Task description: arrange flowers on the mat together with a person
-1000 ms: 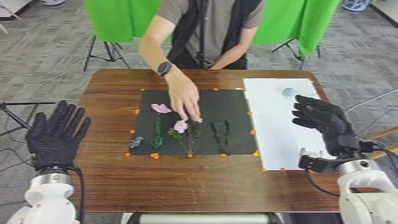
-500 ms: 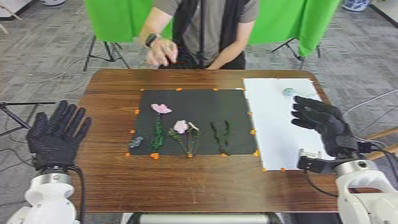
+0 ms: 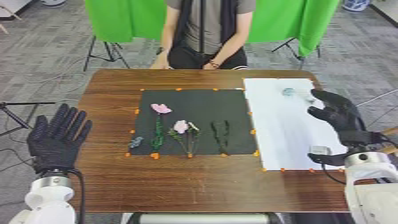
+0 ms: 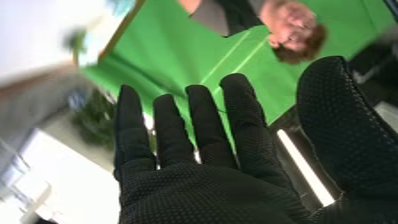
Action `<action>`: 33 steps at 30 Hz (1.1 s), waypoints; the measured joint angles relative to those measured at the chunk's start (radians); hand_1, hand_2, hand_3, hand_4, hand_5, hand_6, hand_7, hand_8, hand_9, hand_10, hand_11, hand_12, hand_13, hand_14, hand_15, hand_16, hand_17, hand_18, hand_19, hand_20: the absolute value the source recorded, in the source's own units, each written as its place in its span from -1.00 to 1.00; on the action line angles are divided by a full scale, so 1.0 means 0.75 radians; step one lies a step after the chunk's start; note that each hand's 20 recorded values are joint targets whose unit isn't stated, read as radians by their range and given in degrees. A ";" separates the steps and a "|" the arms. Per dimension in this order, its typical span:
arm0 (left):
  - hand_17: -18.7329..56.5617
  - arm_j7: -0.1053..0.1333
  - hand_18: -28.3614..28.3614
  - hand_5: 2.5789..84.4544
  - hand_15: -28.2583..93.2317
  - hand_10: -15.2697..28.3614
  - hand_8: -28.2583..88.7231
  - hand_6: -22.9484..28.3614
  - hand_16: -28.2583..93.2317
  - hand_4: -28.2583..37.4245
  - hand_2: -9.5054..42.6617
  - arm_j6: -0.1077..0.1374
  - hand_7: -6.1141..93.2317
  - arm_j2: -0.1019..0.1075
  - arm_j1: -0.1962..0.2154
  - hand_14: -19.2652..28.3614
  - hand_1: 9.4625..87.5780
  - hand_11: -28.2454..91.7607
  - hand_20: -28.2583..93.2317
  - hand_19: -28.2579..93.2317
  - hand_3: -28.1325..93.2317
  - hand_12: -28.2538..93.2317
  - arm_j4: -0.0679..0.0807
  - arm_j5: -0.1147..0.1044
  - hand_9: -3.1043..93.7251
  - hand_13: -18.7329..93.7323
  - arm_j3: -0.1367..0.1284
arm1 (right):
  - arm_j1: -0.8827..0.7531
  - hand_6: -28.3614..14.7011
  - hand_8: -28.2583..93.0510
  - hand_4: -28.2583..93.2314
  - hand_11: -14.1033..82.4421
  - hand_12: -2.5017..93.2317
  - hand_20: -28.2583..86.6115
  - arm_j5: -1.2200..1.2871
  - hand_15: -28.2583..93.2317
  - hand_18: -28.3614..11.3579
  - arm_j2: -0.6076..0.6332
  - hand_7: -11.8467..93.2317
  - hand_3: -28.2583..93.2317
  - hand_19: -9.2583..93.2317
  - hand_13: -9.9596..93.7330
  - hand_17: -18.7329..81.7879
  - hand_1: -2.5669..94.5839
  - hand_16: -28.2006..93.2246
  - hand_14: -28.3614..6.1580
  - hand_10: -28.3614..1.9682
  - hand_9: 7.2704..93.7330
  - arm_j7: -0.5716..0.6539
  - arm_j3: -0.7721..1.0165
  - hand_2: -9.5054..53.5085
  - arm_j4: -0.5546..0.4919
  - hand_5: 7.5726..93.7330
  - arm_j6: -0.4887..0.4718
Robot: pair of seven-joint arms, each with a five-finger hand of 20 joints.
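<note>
In the head view my left hand (image 3: 58, 140) is open, palm up, left of the table's mat. My right hand (image 3: 338, 112) is over the right edge of the white sheet, its fingers relaxed. In the right wrist view the right hand (image 4: 213, 192) has straight fingers and nothing in it. On the black mat (image 3: 191, 96) lie a pink flower (image 3: 160, 108) on a green stem, a pale pink flower (image 3: 181, 126) with thin stems beside it, dark green stems (image 3: 220, 137), and a small grey-blue sprig (image 3: 136, 142) at the left edge. The person's hands are off the mat, at the table's far edge.
The white sheet (image 3: 280, 125) lies right of the mat, with small pale items (image 3: 288, 92) near its far end and my right wrist camera above its front right. Orange markers line the mat's edges. Brown wood (image 3: 195, 190) spans the table's front.
The person's hand has left the flowers and drawn back past the table's far edge. My right hand has moved slightly to the right. The left hand has hardly moved.
</note>
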 measured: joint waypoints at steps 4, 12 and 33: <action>-0.63 -0.001 0.55 0.02 -0.13 0.29 -0.68 0.23 -0.66 -1.00 -0.01 0.000 -0.69 -0.001 0.001 0.39 -0.63 -0.25 -0.41 0.11 0.68 -0.46 0.000 0.000 -0.16 -0.14 -0.001 | 0.147 0.11 -0.73 -0.97 -0.58 -0.75 -0.38 -0.242 -0.46 -0.12 0.074 -0.50 0.82 -0.20 -0.34 -0.41 -0.31 -0.34 -0.10 -0.09 -0.49 0.149 -0.098 -0.67 0.116 -0.41 -0.014; -0.63 -0.011 0.55 0.03 -0.12 0.30 -0.68 0.23 -0.66 -1.00 -0.01 0.002 -0.69 -0.005 0.012 0.40 -0.63 -0.25 -0.41 0.11 0.68 -0.46 -0.004 0.002 -0.15 -0.13 -0.003 | 0.466 0.12 -0.75 -0.98 -0.56 -0.76 -0.40 -0.489 -0.45 -0.19 0.113 -0.46 0.82 -0.13 -0.31 -0.41 -0.27 -0.33 -0.08 -0.09 -0.51 0.337 -0.347 -0.73 0.372 -0.39 -0.183; -0.63 -0.018 0.54 0.03 -0.11 0.30 -0.68 0.22 -0.65 -1.00 -0.02 0.002 -0.69 -0.004 -0.016 0.44 -0.62 -0.25 -0.41 0.11 0.68 -0.45 0.003 -0.017 -0.15 -0.13 0.076 | 1.091 0.14 -0.77 -1.00 -0.48 -0.78 -0.37 -0.365 -0.35 -0.39 0.096 -0.43 0.83 0.19 -0.15 -0.32 -0.16 -0.31 -0.14 -0.07 -0.42 0.522 -0.881 -0.73 0.894 -0.30 -0.201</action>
